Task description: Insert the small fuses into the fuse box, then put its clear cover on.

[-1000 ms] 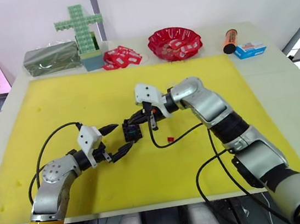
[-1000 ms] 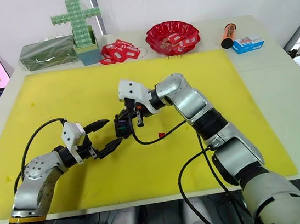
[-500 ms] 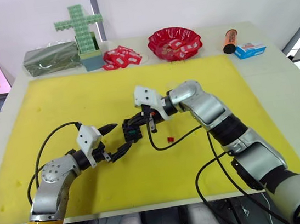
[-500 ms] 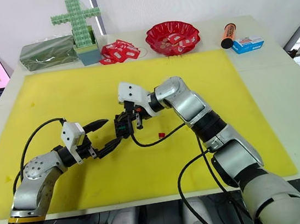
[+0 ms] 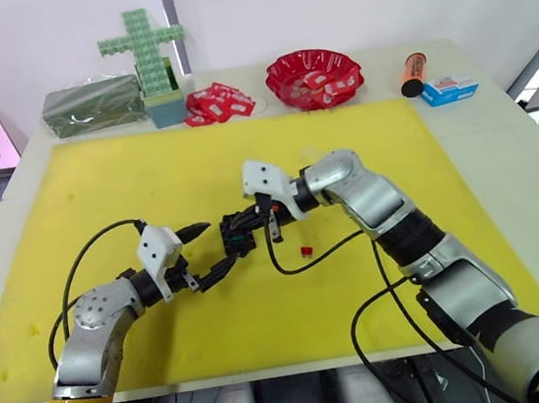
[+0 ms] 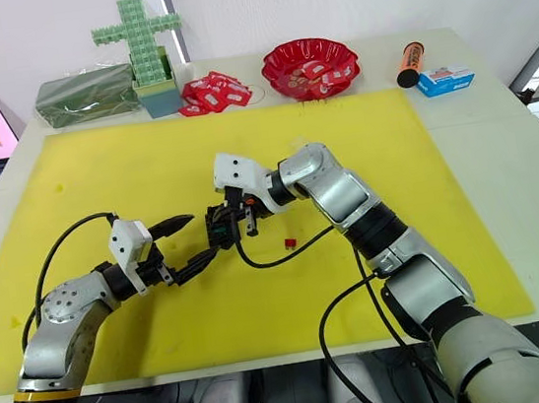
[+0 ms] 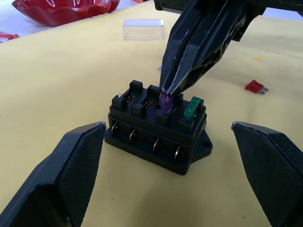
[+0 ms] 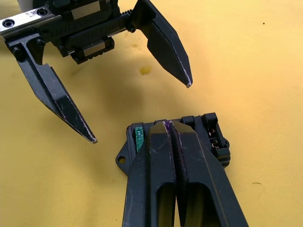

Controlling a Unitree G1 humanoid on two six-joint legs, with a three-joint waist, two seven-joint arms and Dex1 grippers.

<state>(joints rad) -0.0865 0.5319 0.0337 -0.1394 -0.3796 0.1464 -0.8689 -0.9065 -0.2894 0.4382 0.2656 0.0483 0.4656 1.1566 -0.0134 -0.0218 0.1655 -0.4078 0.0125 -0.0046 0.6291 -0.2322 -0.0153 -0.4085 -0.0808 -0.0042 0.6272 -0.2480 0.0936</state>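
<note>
Under the right end effector, a purple fuse barely shows.

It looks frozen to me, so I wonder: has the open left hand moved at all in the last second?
No. The left hand sits in the same spot beside the black fuse box, and just as far from the red fuse on the yellow mat.

No lettering, label or number can be read on anything on the table.
</note>
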